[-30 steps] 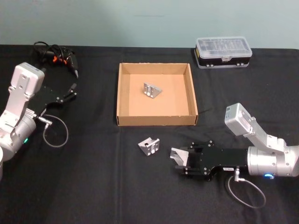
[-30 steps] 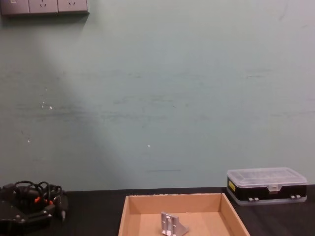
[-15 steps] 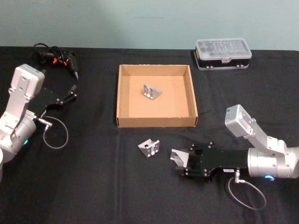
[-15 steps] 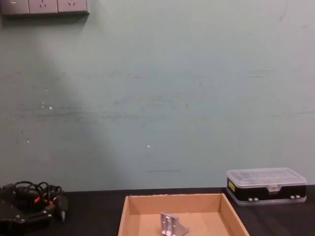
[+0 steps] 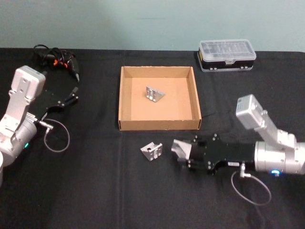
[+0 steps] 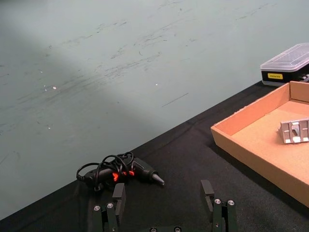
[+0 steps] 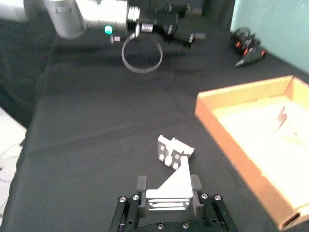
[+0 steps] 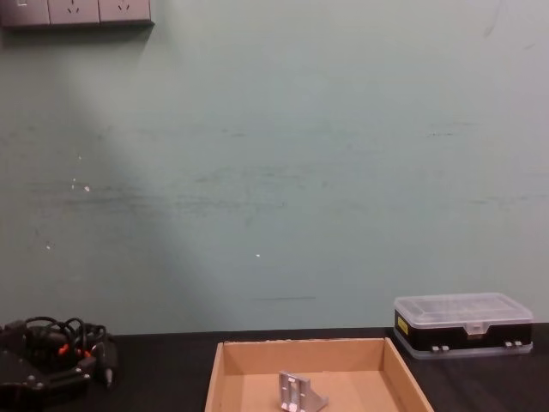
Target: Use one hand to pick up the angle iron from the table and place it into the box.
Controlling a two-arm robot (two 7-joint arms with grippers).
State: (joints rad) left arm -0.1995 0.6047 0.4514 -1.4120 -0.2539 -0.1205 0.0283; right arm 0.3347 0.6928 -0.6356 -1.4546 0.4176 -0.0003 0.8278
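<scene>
Box [image 5: 159,125]: tan card tray, low walls, open top, mid-table toward far side. Front wall faces robot. Front-right corner is near right gripper [image 5: 183,153], not touching.

Boxed iron [image 5: 155,94]: on box floor, far-middle, apart from all four walls.

Right gripper: comes in from right, low over table [image 5: 95,191], pointing toward robot's left. Fingers [image 7: 141,186] narrow, clamped on held iron [image 5: 179,148], one each side. Iron sits just in front of box's front wall, w/ a gap. Whether it clears the tabletop: cannot tell.

Loose iron [image 5: 152,151]: on table just left of held iron, small gap btwn the two; in front of box, apart from its wall.

Left gripper [image 5: 73,96]: parked at far left, well apart from box. Fingers [image 6: 118,198] wide, nothing btwn them, bare table under.

Open room: bare strip btwn box's left wall and left gripper; broad bare band along near edge; bare patch right of box, above right arm.

Case [image 5: 228,55]: clear lid, black base, far right, beyond box's far-right corner, apart.

Tool w/ coiled black cable [image 5: 57,59]: far-left corner, behind left gripper.

Cable loops: grey, one by each wrist, hanging from it.

Surface: flat matte black, edge to edge.

Room: teal wall [image 8: 274,172] behind table, scuffed; sockets [image 8: 77,10] high at left in chest view.
</scene>
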